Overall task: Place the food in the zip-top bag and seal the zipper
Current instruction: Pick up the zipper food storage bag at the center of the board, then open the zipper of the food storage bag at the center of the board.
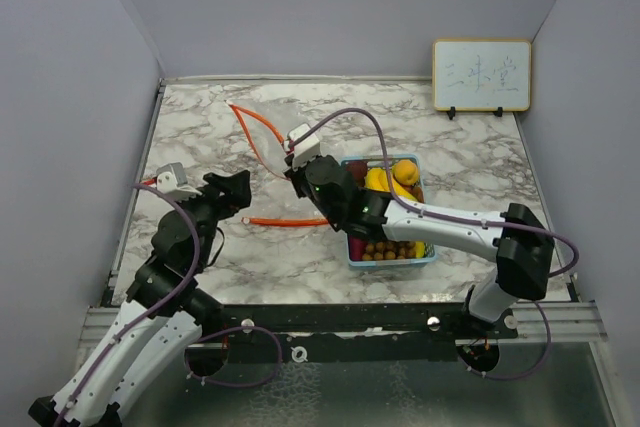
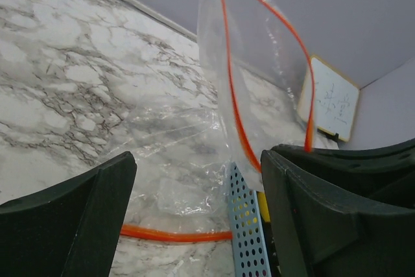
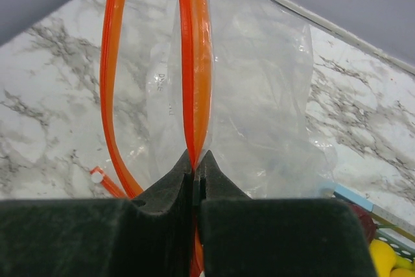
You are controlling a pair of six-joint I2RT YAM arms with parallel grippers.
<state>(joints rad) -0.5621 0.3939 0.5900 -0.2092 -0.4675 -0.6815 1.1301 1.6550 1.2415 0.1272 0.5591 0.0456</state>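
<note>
Right hand [image 3: 194, 168] is clamped on the bag [image 3: 259, 108] at its orange zipper [image 3: 192, 63], holding that edge up off the worktop [image 1: 200, 117], and the two zipper strips stand apart. Left hand [image 2: 198, 186] is wide and grips nothing, held high over the worktop near the strip that lies on the marble. Food [image 1: 393, 177] is in the basket [image 1: 390, 262] just right of the bag, bananas [image 1: 402, 171] at the far end and brown berries [image 1: 385, 250] at the near end.

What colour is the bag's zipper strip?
The zipper strip is orange; right wrist view shows it best.
</note>
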